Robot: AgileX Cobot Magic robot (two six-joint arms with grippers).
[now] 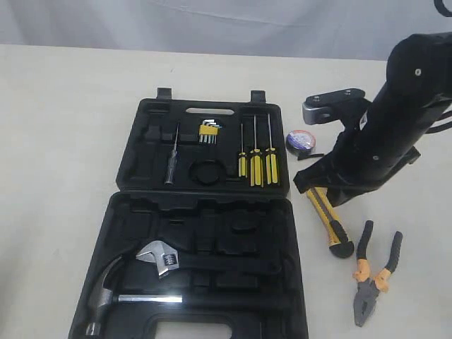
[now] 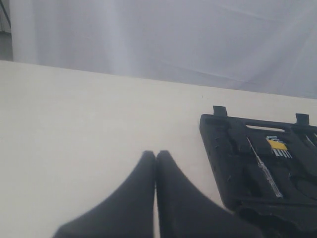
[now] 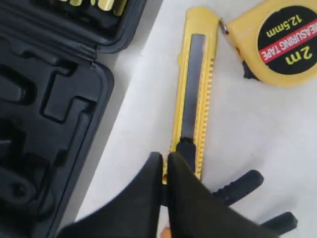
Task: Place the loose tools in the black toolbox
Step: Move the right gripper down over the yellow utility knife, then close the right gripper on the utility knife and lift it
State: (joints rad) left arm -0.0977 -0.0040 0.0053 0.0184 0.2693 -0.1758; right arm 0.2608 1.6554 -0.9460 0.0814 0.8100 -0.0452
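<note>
Open counter lies left of the black toolbox. To its right, tape roll, utility knife, pliers and the right arm obstruct passage.

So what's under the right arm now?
The yellow-black utility knife lies under the shut right gripper, tape measure beside it. In the exterior view the arm hides the tape measure.

robot lab setup, plain cream tabletop, white curtain backdrop, black robot arm

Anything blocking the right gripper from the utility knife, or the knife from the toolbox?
Nothing visible. The right gripper, fingers shut, hangs right over the utility knife; only bare table separates knife and black toolbox.
</note>
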